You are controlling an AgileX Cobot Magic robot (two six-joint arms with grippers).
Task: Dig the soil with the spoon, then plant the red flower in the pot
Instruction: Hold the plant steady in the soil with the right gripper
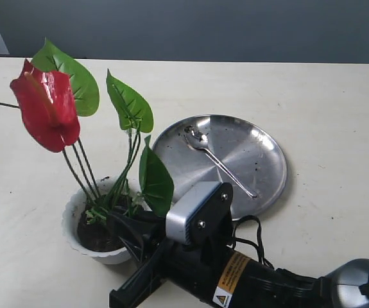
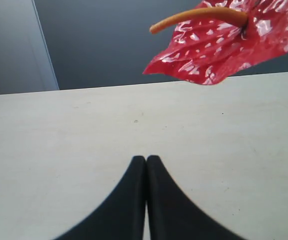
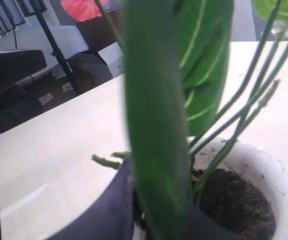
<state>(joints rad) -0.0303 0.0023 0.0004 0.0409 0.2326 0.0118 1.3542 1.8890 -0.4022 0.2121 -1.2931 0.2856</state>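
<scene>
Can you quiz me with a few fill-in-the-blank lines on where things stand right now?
1. The spoon lies on the steel ____.
2. The flower's stems stand in the white ____.
3. The left gripper's jaws are ____ and hold nothing.
4. The right gripper is at the stems just above the dark ____ in the pot.

Missing words: plate; pot; shut; soil
</scene>
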